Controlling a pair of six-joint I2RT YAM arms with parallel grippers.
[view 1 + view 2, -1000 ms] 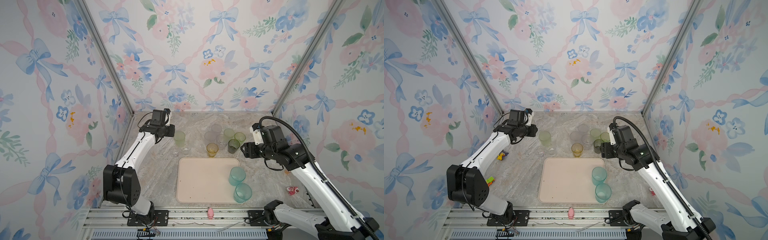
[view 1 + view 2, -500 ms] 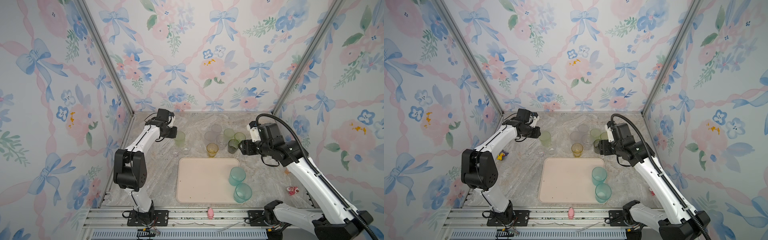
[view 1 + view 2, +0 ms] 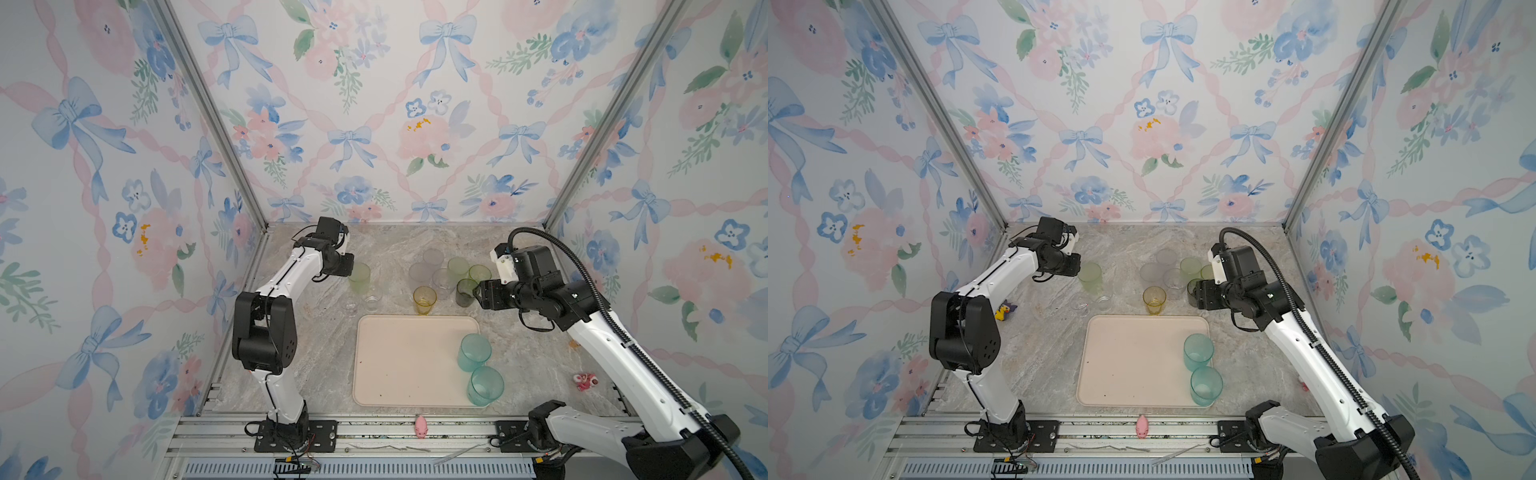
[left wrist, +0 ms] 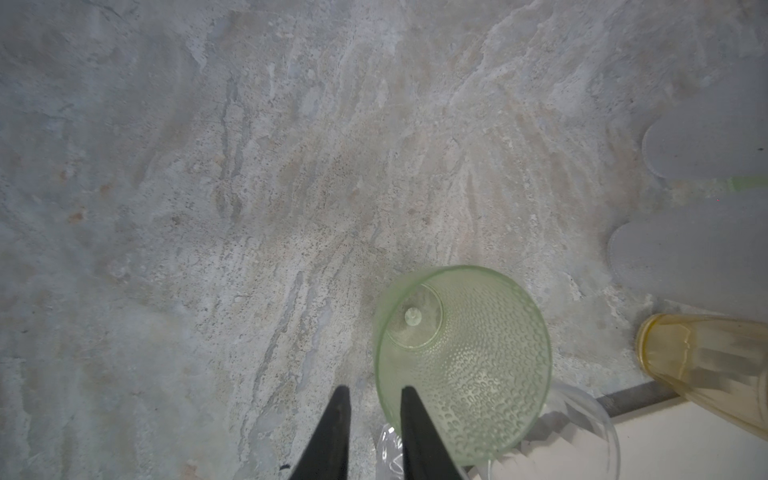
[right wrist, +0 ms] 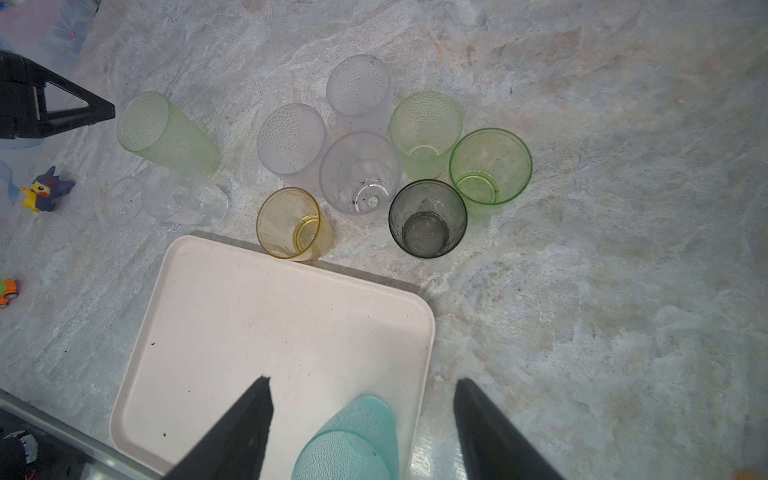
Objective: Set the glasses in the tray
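left gripper [image 4: 374,390] neared green glass [image 4: 465,365] (tray [image 3: 399,357]: two teal glasses [image 3: 473,351])

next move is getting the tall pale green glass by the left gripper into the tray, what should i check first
1. Position: left gripper is at the rim of the tall pale green dimpled plastic tumbler, fingers narrowly apart: ok.
2. Fingers straddling the tumbler's wall: cannot tell.
3. Neighbours: two short clear glasses crowd its base: not ok, so probably lift straight up.
4. Landing room: the cream rectangular tray is bare beside the two teal tumblers: ok.
5. Other arm: right gripper is open, empty and away from that tumbler: ok.
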